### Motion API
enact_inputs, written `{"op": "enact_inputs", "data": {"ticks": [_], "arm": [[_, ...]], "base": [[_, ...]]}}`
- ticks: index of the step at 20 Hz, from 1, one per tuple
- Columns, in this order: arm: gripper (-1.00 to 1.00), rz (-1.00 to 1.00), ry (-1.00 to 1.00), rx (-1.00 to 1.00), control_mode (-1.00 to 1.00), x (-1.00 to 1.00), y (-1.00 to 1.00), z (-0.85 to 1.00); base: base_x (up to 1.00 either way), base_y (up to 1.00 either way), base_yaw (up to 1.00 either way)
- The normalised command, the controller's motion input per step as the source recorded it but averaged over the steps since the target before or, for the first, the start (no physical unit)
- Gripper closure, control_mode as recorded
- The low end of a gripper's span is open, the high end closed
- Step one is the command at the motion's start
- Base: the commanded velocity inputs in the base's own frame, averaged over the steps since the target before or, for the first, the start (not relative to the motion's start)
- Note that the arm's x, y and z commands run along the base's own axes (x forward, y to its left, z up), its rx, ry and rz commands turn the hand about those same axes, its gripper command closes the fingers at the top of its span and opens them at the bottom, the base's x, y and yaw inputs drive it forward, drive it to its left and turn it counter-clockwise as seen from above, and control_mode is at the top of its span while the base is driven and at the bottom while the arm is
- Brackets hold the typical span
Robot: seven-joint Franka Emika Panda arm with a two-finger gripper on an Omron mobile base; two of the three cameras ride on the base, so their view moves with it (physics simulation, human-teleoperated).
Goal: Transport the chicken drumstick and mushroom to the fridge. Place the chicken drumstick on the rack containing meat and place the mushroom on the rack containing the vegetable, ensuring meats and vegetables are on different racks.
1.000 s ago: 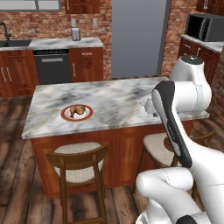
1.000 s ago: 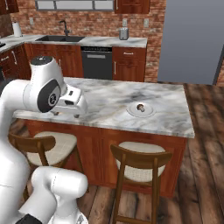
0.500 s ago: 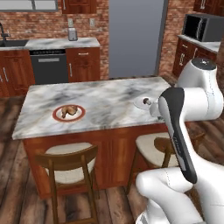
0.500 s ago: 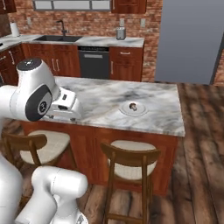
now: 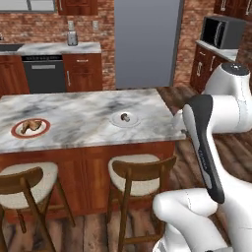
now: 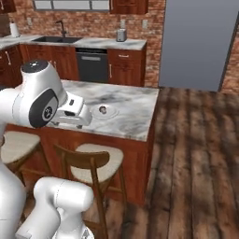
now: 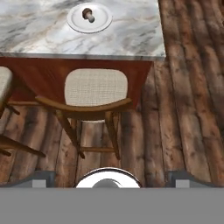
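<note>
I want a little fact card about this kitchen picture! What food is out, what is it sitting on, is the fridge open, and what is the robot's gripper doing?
Drumstick: golden-brown chicken drumstick on a red-rimmed plate, left part of the marble island counter
Mushroom: small brown mushroom on a white plate, nearer the counter's right end
Fridge: tall light-grey fridge behind the island, door shut
Seats: two wooden stools in front of the island
Gripper: open, holding nothing, hanging above a stool and the wooden floor
</note>
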Motion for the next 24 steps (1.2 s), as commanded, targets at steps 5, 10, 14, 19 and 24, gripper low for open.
{"op": "enact_inputs", "data": {"ticks": [5, 10, 14, 19, 24], "arm": [[-1.00, 0.00, 0.00, 0.00, 1.00, 0.00, 0.00, 0.00], [-1.00, 0.00, 0.00, 0.00, 1.00, 0.00, 0.00, 0.00], [-1.00, 0.00, 0.00, 0.00, 1.00, 0.00, 0.00, 0.00], [-1.00, 0.00, 0.00, 0.00, 1.00, 0.00, 0.00, 0.00], [-1.00, 0.00, 0.00, 0.00, 1.00, 0.00, 0.00, 0.00]], "base": [[0.00, -0.98, 0.48], [0.00, -0.74, 0.73], [0.00, -0.75, 0.72], [0.00, -0.94, 0.65], [-0.09, -1.00, 0.59]]}}
